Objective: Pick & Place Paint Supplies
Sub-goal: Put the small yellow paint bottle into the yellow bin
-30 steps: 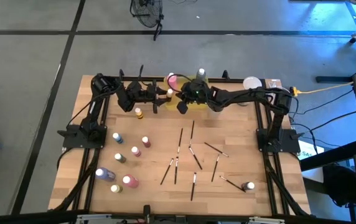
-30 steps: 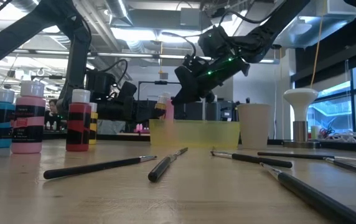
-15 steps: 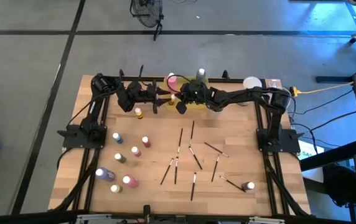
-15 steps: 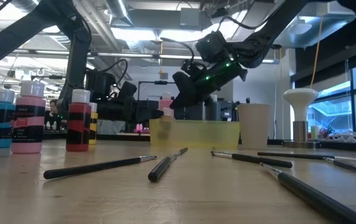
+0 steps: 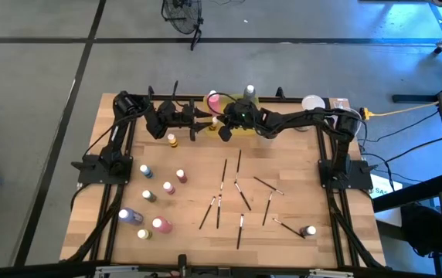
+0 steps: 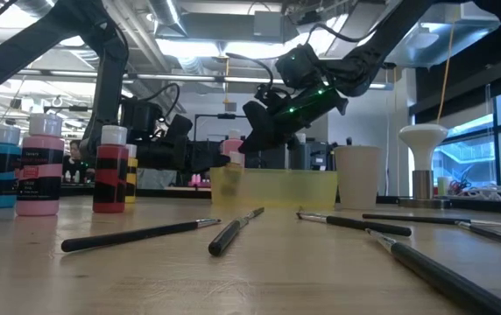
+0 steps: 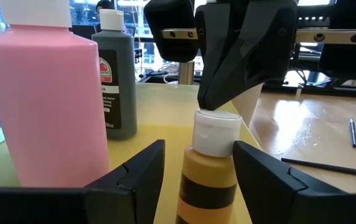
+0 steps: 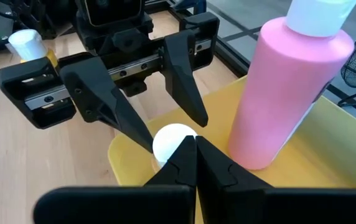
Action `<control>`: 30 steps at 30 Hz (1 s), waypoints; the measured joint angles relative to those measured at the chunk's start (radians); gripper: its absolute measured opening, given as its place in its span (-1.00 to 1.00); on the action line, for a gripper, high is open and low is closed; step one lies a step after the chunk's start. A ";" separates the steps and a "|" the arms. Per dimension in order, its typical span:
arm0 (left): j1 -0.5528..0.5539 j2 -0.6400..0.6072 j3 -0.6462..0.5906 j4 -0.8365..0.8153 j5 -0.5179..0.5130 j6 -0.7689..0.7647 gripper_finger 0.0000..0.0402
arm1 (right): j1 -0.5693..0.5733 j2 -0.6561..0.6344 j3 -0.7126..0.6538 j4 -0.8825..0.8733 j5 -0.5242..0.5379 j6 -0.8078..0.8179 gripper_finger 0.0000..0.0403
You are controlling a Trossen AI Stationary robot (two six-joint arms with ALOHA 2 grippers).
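A small mustard-yellow bottle with a white cap stands upright inside the translucent yellow tray, near its left end. My left gripper lies level with one finger on each side of the bottle and is open. My right gripper is shut and slants down onto the bottle's cap. A big pink bottle and a grey bottle also stand in the tray. My left gripper: a gap shows between one finger and the bottle's body. Whether the other finger touches it, I cannot tell. My right gripper rests its shut fingertips on the top of the white cap. It comes from above, slanting down from the table's right. The bottle stands upright on the tray floor.
Several thin paintbrushes lie scattered mid-table. Small bottles stand at the front left, one sits near the left arm, and one is at the front right. A grey-beige cup stands beside the tray's right end.
My right gripper has come down a little onto the small bottle's cap and then kept still. My left gripper has stayed in place around the bottle.
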 joint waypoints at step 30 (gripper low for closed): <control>0.000 0.000 0.001 0.003 0.000 0.000 -0.07 | 0.001 0.002 -0.002 0.025 -0.030 -0.011 -1.00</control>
